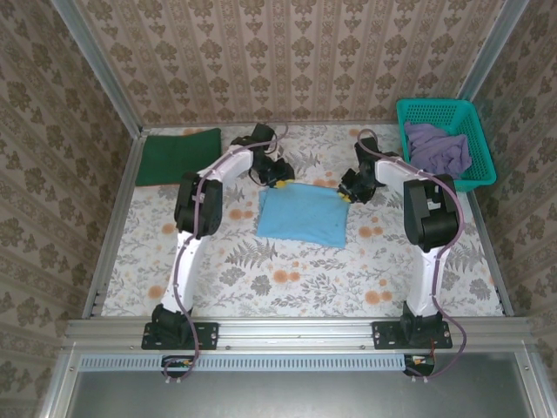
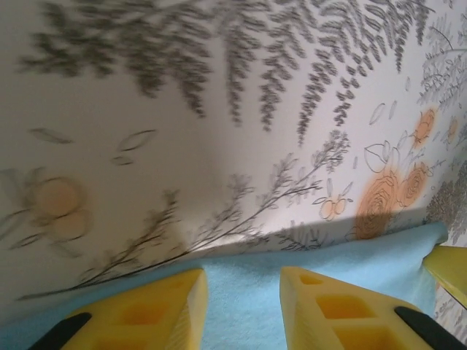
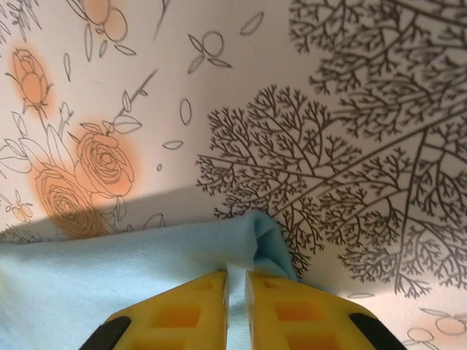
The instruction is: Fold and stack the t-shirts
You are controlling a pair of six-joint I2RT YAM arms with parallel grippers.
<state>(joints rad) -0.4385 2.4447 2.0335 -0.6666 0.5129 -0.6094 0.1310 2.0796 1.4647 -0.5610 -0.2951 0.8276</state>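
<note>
Right wrist view: the right gripper (image 3: 237,281) has its yellow fingers drawn almost together, opening over a raised fold at the far right corner of the light blue t-shirt (image 3: 109,284). In the left wrist view, the left gripper (image 2: 244,281) stands partly open at the shirt's far edge, with flat blue cloth showing in the gap. It is not gripping the cloth. A yellow shape (image 2: 449,266) is cut off at that view's right edge. From above, the folded shirt lies mid-table between the two arms, whose yellow fingertips are in view. A dark green t-shirt (image 1: 177,157) lies folded at the far left corner. A purple t-shirt (image 1: 439,146) sits heaped in the teal mesh basket (image 1: 481,170) at far right. The floral-print table (image 1: 287,279) is enclosed by damask-papered walls (image 1: 287,61).
</note>
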